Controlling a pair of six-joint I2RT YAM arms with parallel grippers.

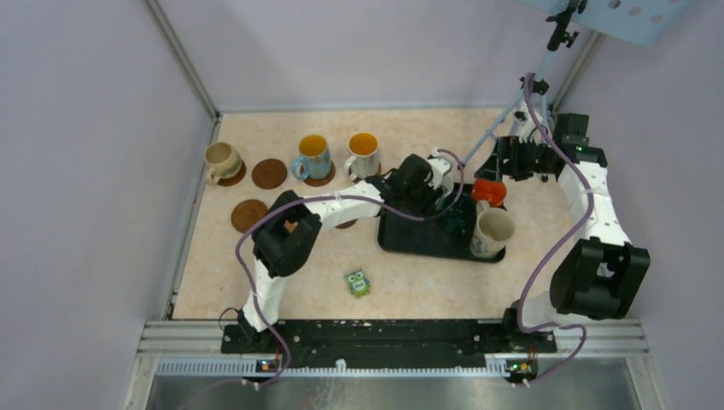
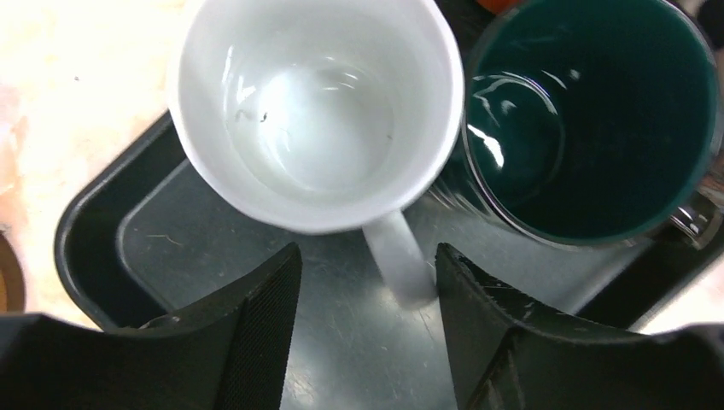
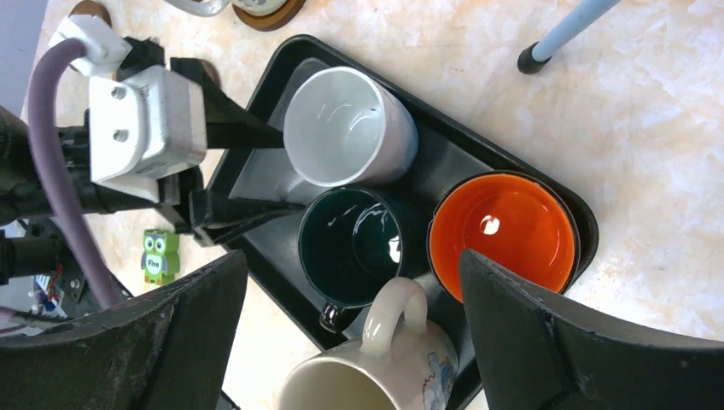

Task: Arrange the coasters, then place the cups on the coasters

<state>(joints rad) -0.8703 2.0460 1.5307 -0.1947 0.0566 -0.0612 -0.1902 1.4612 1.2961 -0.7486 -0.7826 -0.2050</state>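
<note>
Overhead, the counter (image 1: 410, 282) bore three cups (image 1: 312, 156) and four bare coasters (image 1: 270, 173); only the right wrist view showed all four cups in the tray (image 3: 478, 141). The left hand (image 2: 367, 256), unclenched, straddled the handle of the white cup (image 2: 316, 111); the right hand (image 3: 341, 282) hung released above the tray, empty.

Table (image 1: 427, 286): pale marbled beige top. Lying directly on it:

- Black tray (image 1: 394, 243), rectangular with rounded corners, right of centre.
- Coasters, brown round discs, all in the left half. First bare coaster (image 1: 270, 173) sits in the far row. Second bare coaster (image 1: 249, 214) sits nearer and further left, apart from the first. Far-left coaster (image 1: 236, 178) and the covered coaster (image 1: 324, 179) just right of the first show only as brown crescents.
- Owl figure (image 1: 357, 283), green, between tray and near edge, touching neither.
- Pole foot (image 3: 531, 58), black, under a pale blue pole, beyond the tray.
</note>
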